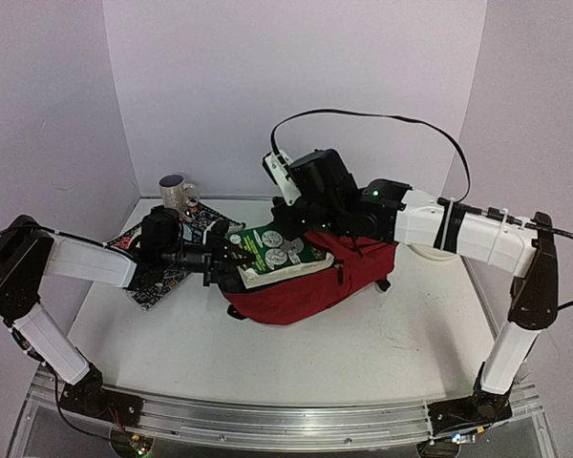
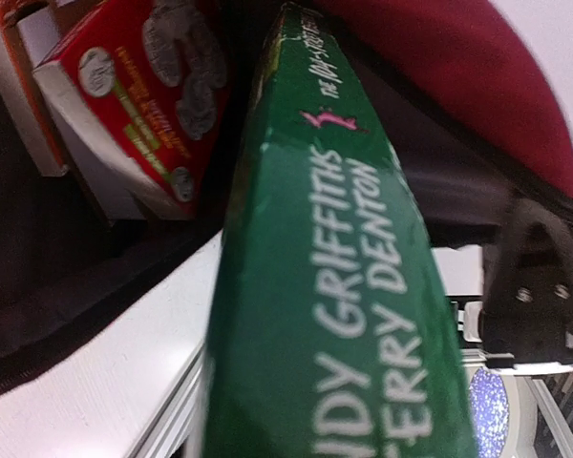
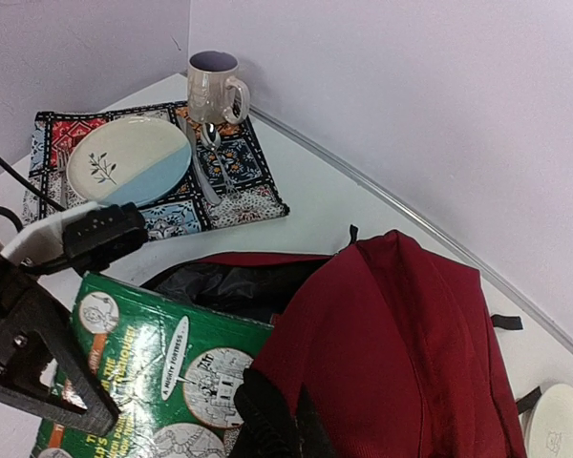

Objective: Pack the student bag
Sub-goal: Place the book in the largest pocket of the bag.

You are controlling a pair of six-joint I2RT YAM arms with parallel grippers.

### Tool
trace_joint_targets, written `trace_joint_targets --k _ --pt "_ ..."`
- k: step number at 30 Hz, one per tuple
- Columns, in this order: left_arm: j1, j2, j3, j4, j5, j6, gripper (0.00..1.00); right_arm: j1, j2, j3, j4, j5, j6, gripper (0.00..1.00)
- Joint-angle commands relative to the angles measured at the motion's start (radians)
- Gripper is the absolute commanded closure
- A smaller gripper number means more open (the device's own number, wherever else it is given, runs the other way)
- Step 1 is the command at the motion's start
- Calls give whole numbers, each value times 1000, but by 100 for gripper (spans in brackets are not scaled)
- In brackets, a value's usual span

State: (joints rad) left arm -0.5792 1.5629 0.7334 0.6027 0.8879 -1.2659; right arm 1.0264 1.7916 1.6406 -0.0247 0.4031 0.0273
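the step in hand is looking like feeding the green book (image 1: 279, 254) into the student bag (image 1: 310, 291), which is lying on its side in the middle of the surface (image 1: 363, 353). the left gripper (image 1: 229, 260) is clamping the book's near end, with the far end sitting at the bag's dark mouth. the right gripper (image 3: 267, 425) is pinching together on the red upper flap, lifting the mouth open. the next move is calling for a straight push deeper, beside the red-covered book (image 2: 134, 105) lying inside. on the placemat (image 3: 248, 205), the mug (image 3: 215, 91) is showing no contents i can make out
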Motion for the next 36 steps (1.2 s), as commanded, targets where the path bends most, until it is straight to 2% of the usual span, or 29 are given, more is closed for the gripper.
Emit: trace_joint_targets --k 1,6,11,19,26,36 --pt "-28 81 60 116 10 6 100 14 -102 -16 156 -82 11 100" --pt "-35 127 75 123 -25 15 100 15 -131 -44 188 -116 13 100" --pt "-35 90 69 128 -161 34 100 15 -150 -74 201 -142 20 100" --pt "-33 64 101 138 -304 46 100 14 -153 -102 207 -186 46 100" --pt "-59 168 190 159 -295 30 100 14 -136 -101 220 -228 49 100" --pt "-137 319 314 167 -383 26 100 16 -107 -80 234 -261 54 100"
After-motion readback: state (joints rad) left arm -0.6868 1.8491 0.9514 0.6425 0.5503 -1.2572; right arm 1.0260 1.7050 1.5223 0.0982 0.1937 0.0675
